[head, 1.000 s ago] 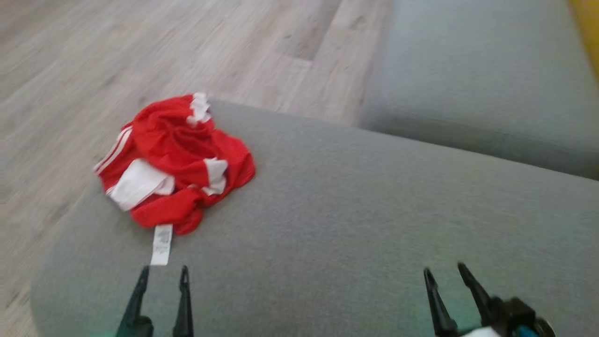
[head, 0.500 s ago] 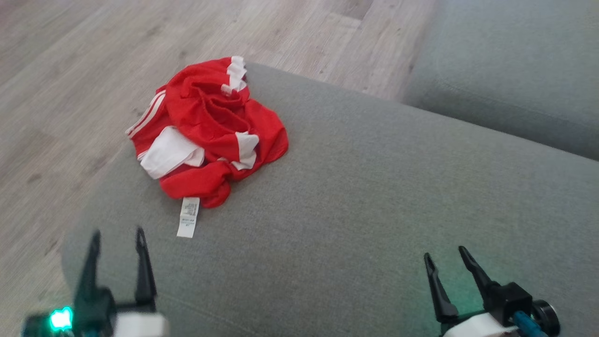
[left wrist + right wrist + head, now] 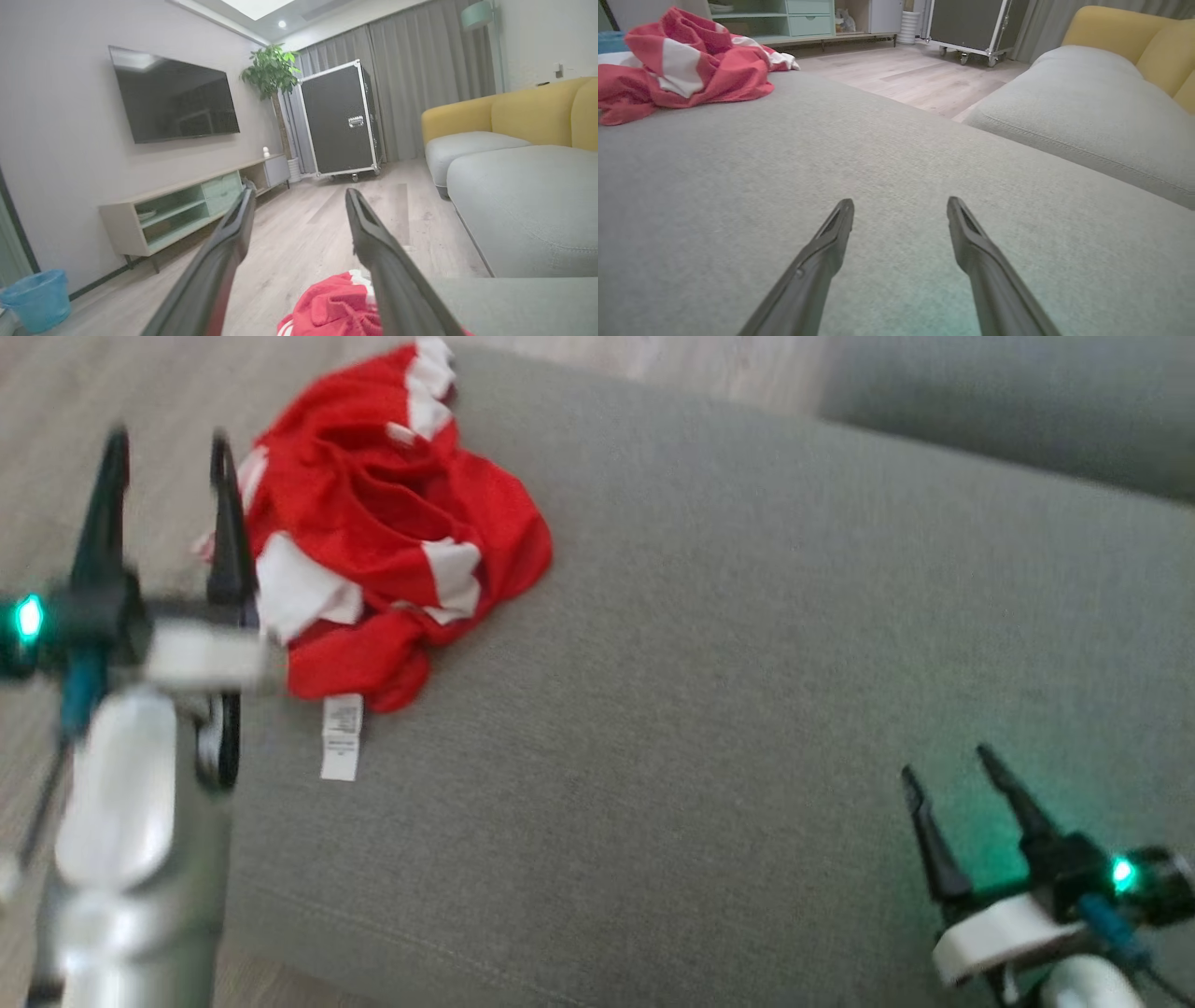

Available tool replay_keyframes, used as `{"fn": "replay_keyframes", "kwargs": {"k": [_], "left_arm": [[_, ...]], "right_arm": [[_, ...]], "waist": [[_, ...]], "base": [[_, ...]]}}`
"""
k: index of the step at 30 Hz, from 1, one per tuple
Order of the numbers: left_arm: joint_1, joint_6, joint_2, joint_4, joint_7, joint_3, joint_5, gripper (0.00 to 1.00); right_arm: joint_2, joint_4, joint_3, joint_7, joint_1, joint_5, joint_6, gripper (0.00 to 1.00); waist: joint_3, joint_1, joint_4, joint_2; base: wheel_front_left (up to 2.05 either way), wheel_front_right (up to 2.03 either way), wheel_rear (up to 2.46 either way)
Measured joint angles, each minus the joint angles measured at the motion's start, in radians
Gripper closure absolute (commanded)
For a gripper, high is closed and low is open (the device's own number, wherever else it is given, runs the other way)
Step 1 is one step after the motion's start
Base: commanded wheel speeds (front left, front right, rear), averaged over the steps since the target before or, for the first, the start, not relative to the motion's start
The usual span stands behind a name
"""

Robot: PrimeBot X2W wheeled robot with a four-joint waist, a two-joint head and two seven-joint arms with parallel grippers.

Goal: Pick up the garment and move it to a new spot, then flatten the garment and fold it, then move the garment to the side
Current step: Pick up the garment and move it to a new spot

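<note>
Head camera is tilting, so the grey cushion (image 3: 700,663) is shifting in frame, not moving. Garment (image 3: 383,532) is sitting crumpled at its far-left corner, untouched. Left gripper (image 3: 168,434) is advancing alongside it, fingers spread wide, holding nothing. Right gripper (image 3: 943,761) is idling well apart, also spread and empty. Pick-up is just starting.

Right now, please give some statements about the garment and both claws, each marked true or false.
1. The garment lies crumpled on the grey cushion. True.
2. The left claw is shut on the garment. False: it is open, holding nothing.
3. The right claw is open, apart from the garment. True.
4. The garment is blue. False: it is red and white.
5. A white label sticks out of the garment. True.
</note>
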Motion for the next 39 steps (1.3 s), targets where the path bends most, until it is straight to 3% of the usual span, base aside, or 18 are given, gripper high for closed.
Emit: {"fn": "replay_keyframes", "kwargs": {"k": [4,9,15,22,23,24,25,33,39], "left_arm": [[-0.213,-0.049,-0.013,0.212,0.093,-0.031,-0.029,0.0],[-0.386,-0.049,0.004,0.465,0.186,-0.018,-0.041,0.0],[-0.495,-0.025,0.041,0.702,0.311,-0.012,-0.041,0.0],[-0.504,-0.019,0.061,0.84,0.373,-0.027,-0.031,0.0],[-0.505,-0.023,0.066,0.846,0.365,-0.029,-0.027,0.16],[-0.508,-0.026,0.067,0.854,0.354,-0.029,-0.027,0.94],[-0.511,-0.032,0.067,0.858,0.341,-0.031,-0.026,1.0],[-0.552,-0.02,0.088,0.844,0.153,-0.08,0.005,1.0],[-0.629,-0.04,0.098,0.795,0.064,-0.135,0.043,1.0]], "right_arm": [[-0.053,-0.017,-0.008,0.0,-0.04,-0.001,0.0,0.0],[-0.09,-0.027,0.009,0.0,-0.078,-0.001,0.0,0.0],[-0.1,-0.062,0.026,-0.003,-0.112,0.0,0.0,0.0],[-0.115,-0.086,0.026,-0.009,-0.133,0.0,0.0,0.0],[-0.115,-0.089,0.026,-0.009,-0.133,0.0,0.0,0.0],[-0.115,-0.09,0.026,-0.01,-0.135,0.0,0.0,0.0],[-0.115,-0.089,0.025,-0.011,-0.135,0.0,0.0,0.0],[-0.092,-0.052,0.026,-0.011,-0.135,0.0,0.0,0.0],[-0.037,-0.024,0.049,-0.01,-0.129,0.004,0.0,0.0]], "waist": [[0.08,0.0001,-0.031,0.0],[0.153,0.0,-0.088,0.0],[0.226,-0.0001,-0.15,0.0],[0.269,-0.0002,-0.188,0.0],[0.273,-0.0002,-0.191,0.0],[0.275,-0.0002,-0.192,0.0],[0.275,-0.0002,-0.192,0.0],[0.228,-0.0003,-0.187,0.0],[0.14,-0.0004,-0.198,0.0]], "base": [[0.0,0.0,0.0],[0.0,0.0,0.0],[0.0,0.0,0.0],[0.0,0.0,0.0],[0.0,0.0,0.0],[0.0,0.0,0.0],[0.0,0.0,0.0],[0.0,0.0,0.0],[0.0,0.0,0.0]]}}
